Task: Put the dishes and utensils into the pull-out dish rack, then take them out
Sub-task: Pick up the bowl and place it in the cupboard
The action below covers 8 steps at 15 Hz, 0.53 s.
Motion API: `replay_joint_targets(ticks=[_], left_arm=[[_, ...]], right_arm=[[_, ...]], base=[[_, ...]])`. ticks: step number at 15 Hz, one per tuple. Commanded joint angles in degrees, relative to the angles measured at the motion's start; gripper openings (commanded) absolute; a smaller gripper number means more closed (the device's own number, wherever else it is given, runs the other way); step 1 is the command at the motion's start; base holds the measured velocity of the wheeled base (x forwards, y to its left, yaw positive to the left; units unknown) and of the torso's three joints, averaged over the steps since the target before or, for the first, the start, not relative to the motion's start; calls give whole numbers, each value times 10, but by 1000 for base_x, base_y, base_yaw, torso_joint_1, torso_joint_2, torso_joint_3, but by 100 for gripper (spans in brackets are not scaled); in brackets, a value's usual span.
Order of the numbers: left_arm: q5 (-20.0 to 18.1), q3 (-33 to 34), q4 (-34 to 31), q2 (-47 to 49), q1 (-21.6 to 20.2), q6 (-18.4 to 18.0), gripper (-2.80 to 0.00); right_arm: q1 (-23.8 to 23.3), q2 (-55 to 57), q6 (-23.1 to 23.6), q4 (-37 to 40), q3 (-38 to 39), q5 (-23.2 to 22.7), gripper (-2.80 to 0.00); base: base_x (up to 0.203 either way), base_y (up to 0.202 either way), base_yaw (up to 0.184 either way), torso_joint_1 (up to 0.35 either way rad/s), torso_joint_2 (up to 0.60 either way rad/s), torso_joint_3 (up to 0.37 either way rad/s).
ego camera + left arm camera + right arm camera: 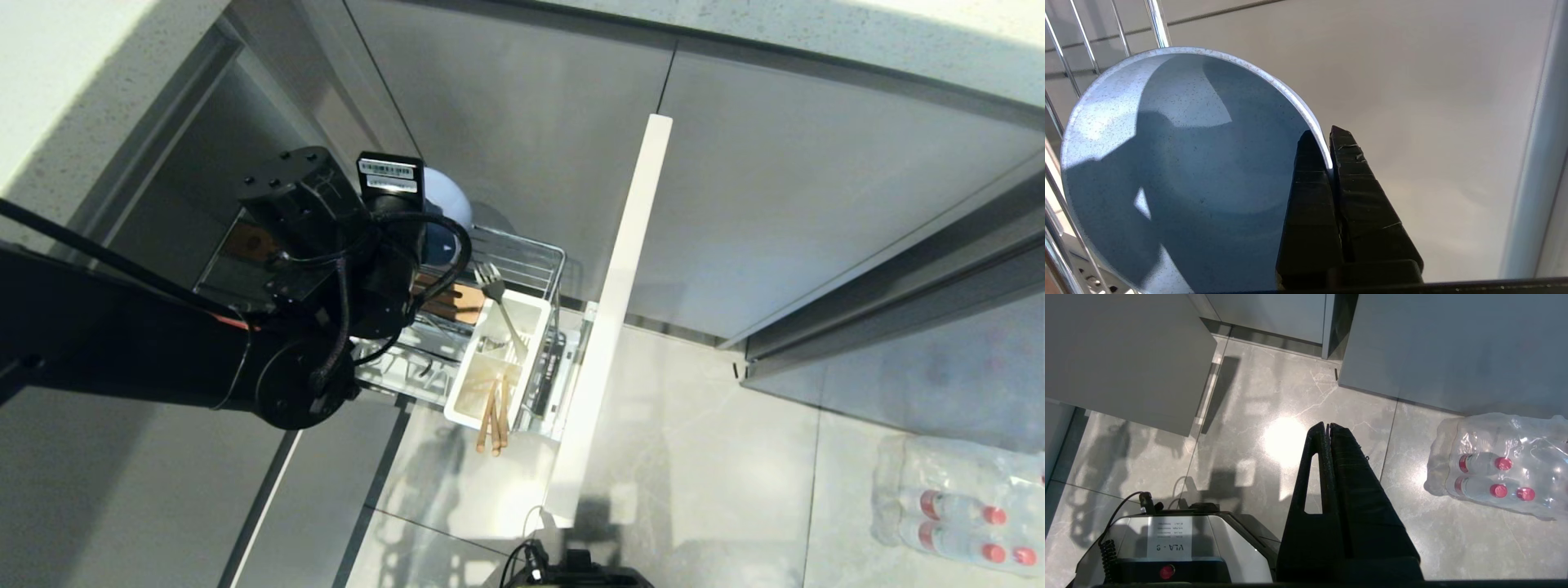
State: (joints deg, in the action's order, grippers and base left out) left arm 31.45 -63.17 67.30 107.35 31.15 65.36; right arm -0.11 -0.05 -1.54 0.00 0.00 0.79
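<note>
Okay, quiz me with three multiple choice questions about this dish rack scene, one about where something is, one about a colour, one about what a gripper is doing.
1. Where is the fork?
A. In the white utensil cup
B. On the floor
C. On the countertop

2. What colour is the bowl?
A. Salmon pink
B. Periwinkle blue
C. Green

3. What is the left gripper doing?
A. Hanging open over the floor
B. Clamping the chopsticks
C. Pinching the bowl's rim

Answers: 1 A, its tines stick up out of the cup. 2 B, the left wrist view shows speckled blue. 3 C, one finger inside the rim, one outside.

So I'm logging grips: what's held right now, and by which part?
The left gripper pinches the blue bowl by its rim; the right gripper holds nothing.
</note>
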Motion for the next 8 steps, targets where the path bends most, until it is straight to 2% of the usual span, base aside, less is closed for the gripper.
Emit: replay_joint_targets(ticks=[1, 8], left_arm=[[2, 4, 5, 1, 0, 11, -280], [-2, 13, 2, 14, -1, 59, -280]], right_arm=[[0, 0, 0, 0, 0, 1, -280], [0, 0, 0, 0, 0, 0, -280]], base=[[0, 0, 0, 0, 0, 0], [0, 0, 0, 0, 0, 0]])
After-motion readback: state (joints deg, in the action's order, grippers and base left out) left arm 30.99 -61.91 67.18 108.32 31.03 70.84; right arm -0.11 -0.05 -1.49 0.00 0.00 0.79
